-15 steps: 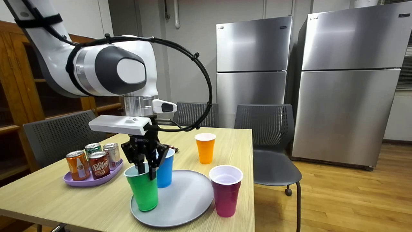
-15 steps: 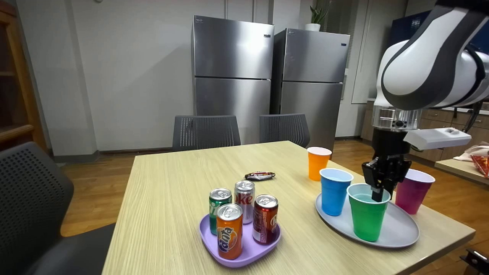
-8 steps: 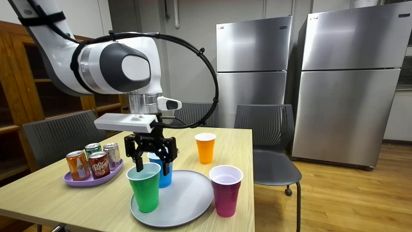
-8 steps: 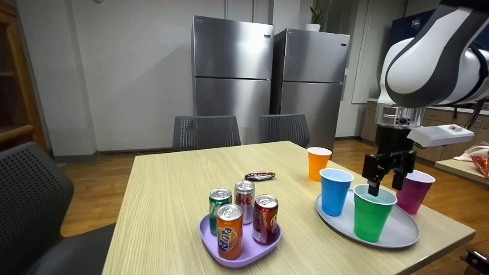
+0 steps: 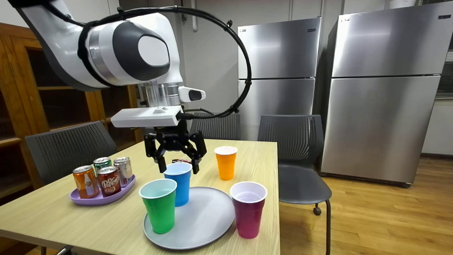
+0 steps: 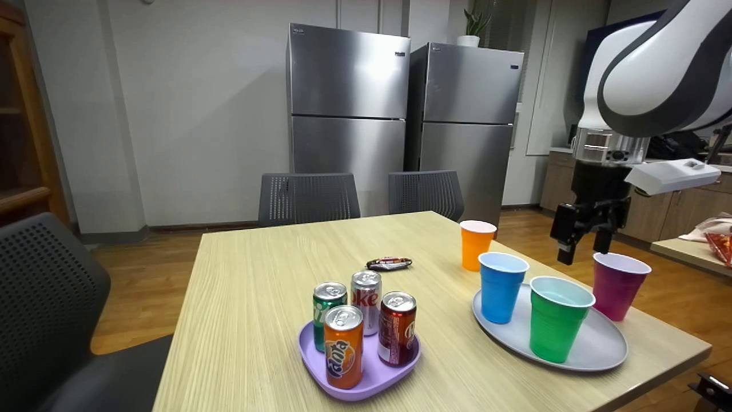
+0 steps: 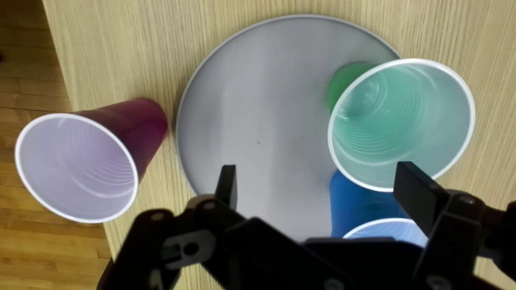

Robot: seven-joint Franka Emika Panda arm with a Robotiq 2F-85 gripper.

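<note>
My gripper (image 5: 179, 169) hangs wide apart above the cups, with nothing between its fingers. A green cup (image 5: 160, 212) stands upright on a round grey plate (image 5: 205, 226). Beside it on the plate is a blue cup (image 6: 499, 294), also upright. In the wrist view, one fingertip (image 7: 415, 189) overlaps the near rim of the green cup (image 7: 395, 117). The other fingertip (image 7: 227, 183) shows over bare plate. The blue cup (image 7: 363, 203) is partly hidden behind the gripper there. A maroon cup (image 7: 137, 125) stands on the table just off the plate.
An orange cup (image 5: 226, 166) stands farther back on the table. A purple tray (image 6: 366, 386) carries several soda cans, and a dark wrapped bar (image 6: 389, 264) lies behind it. Chairs (image 5: 292, 148) surround the table. The maroon cup sits near the table edge.
The gripper has opened, let go of the green cup's rim and risen clear of it. The green cup shifted slightly and stays upright on the plate; the other cups have not moved.
</note>
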